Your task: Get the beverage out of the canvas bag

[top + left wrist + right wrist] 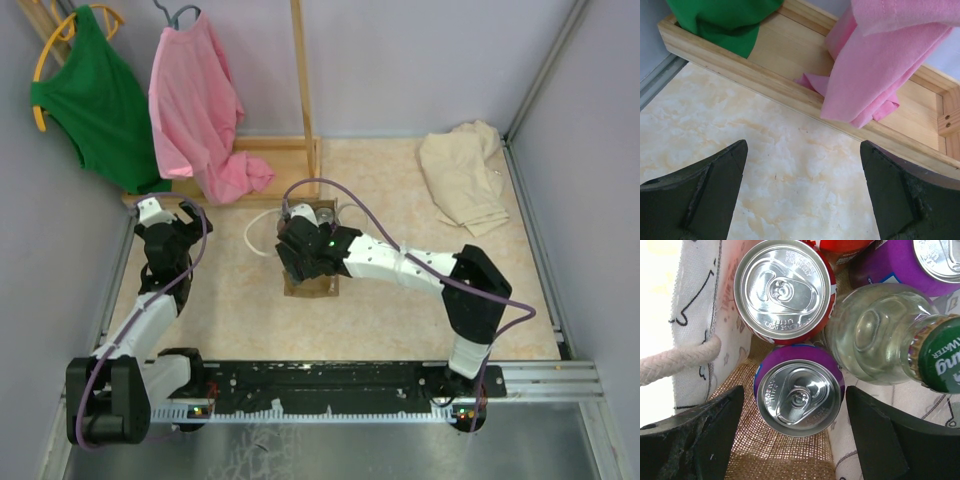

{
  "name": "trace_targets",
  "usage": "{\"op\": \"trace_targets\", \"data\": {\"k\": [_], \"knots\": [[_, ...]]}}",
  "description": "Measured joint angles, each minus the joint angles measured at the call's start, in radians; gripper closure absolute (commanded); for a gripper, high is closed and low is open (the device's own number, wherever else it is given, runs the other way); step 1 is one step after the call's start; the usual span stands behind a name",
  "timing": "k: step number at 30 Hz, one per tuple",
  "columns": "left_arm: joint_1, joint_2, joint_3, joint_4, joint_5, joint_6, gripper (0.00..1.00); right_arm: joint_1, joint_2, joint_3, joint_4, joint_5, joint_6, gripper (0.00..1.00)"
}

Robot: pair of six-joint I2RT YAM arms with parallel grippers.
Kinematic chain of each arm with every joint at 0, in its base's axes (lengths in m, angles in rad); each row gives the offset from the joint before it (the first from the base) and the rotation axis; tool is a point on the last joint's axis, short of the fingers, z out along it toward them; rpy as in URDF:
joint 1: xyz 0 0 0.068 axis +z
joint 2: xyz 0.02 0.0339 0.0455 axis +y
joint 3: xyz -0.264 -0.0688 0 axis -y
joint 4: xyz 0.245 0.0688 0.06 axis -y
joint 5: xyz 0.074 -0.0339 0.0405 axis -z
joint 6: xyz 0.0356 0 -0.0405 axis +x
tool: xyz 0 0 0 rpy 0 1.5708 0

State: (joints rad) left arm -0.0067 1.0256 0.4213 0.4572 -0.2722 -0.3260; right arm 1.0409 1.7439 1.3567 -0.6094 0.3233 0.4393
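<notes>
The tan-brown canvas bag stands at the table's middle, mostly hidden under my right gripper. In the right wrist view its burlap floor and white lining show. Inside stand a purple can, a red can, a second purple can and a clear bottle with a green cap. My right gripper is open, fingers either side of the near purple can, not touching it. My left gripper is open and empty over the table.
A wooden rack base holds a green garment and a pink garment at the back left. A beige cloth lies at the back right. A white rope handle hangs at the bag's left side.
</notes>
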Motion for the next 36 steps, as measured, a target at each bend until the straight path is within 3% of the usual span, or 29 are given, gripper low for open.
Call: {"op": "trace_targets", "data": {"k": [11, 16, 20, 25, 26, 29, 31, 36], "knots": [[0.0, 0.011, 0.0, 0.007, 0.003, -0.009, 0.0, 0.004, 0.033, 0.009, -0.001, 0.015, -0.001, 0.26], [0.0, 0.013, 0.0, 0.008, 0.003, -0.01, 0.0, 0.005, 0.065, 0.034, -0.024, 0.041, -0.008, 0.48], [0.0, 0.024, 0.0, 0.011, 0.003, -0.01, 0.0, 0.006, 0.069, 0.037, -0.025, 0.05, -0.011, 0.5], [0.0, 0.034, 0.0, 0.013, 0.004, -0.01, 0.0, 0.01, 0.078, 0.047, -0.031, 0.06, -0.012, 0.88], [0.0, 0.034, 0.0, 0.014, 0.004, -0.01, 0.0, 0.01, 0.078, 0.047, -0.031, 0.061, -0.012, 0.91], [0.0, 0.034, 0.0, 0.014, 0.004, -0.01, 0.0, 0.01, 0.078, 0.047, -0.031, 0.061, -0.012, 0.91], [0.0, 0.034, 0.0, 0.014, 0.004, -0.01, 0.0, 0.01, 0.078, 0.047, -0.031, 0.061, -0.012, 1.0], [0.0, 0.035, 0.0, 0.014, 0.004, -0.01, 0.0, 0.01, 0.078, 0.047, -0.032, 0.061, -0.012, 1.0]]}}
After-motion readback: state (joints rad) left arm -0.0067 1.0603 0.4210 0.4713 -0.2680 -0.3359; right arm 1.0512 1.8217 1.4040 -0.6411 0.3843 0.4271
